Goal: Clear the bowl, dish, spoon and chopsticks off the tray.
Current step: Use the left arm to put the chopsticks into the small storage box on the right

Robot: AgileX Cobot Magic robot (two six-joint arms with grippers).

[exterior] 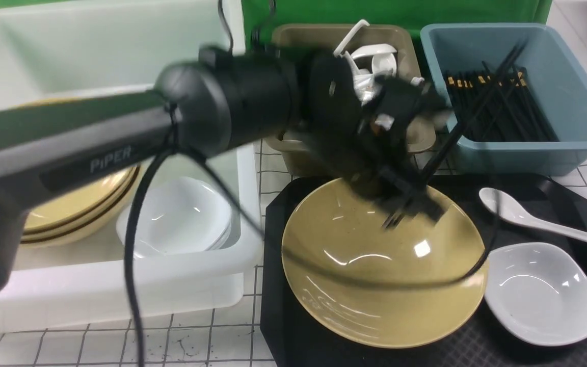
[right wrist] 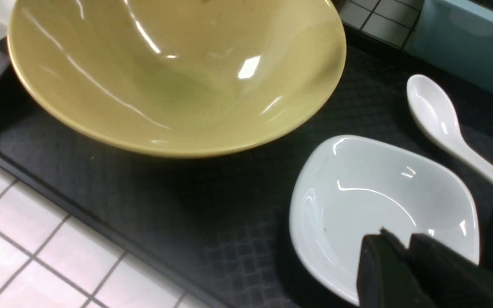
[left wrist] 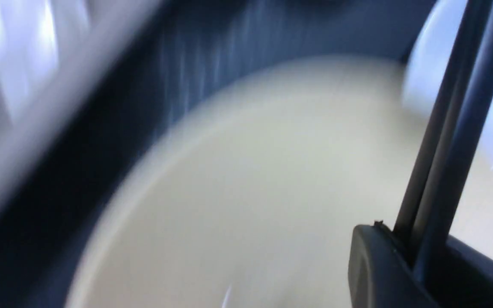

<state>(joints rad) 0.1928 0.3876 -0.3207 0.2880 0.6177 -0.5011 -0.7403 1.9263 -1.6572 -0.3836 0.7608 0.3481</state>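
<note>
The mustard-yellow bowl fills the left half of the black tray. The white spoon and the small white dish lie to its right on the tray. My left gripper, blurred by motion, hangs over the bowl's far rim, shut on the black chopsticks. They slant up toward the blue bin. My right gripper hovers over the dish's near edge, partly open and holding nothing.
A white bin at the left holds stacked yellow bowls and white dishes. Behind the tray stand a brown bin with white spoons and a blue bin with several black chopsticks. The left arm's cable droops across the bowl.
</note>
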